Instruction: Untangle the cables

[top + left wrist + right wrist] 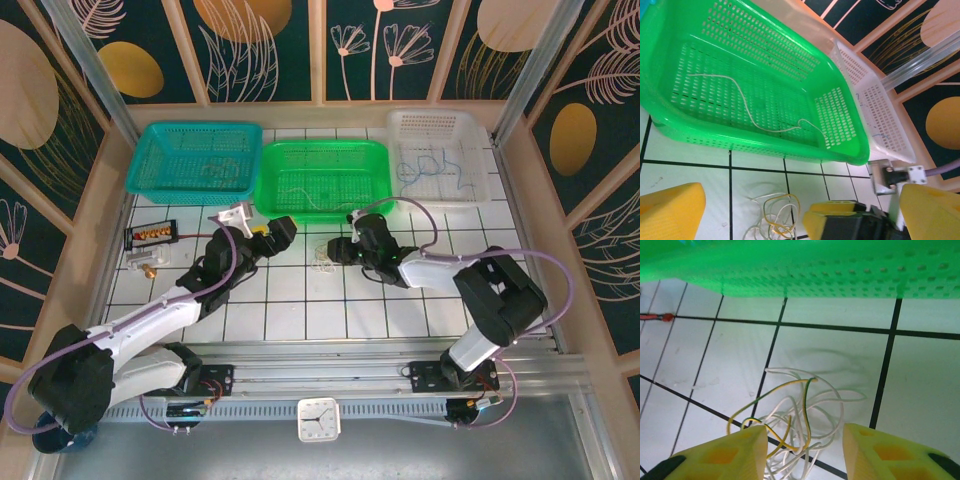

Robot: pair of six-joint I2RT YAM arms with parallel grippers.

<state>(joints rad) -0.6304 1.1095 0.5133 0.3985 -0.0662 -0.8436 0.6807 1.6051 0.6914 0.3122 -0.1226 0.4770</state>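
A loose clump of thin white and yellow cables (805,400) lies on the tiled table (300,300), just near of the green basket (322,212) and between the two arms. The right gripper (805,440) is the closer one, its jaws partly apart and straddling the near loops, with the tangle fanning away towards the basket. The left gripper (802,197) hangs wide open and empty, just to the clump's left. The roundish clump shows no clear long axis.

bright, even light; soft shadows
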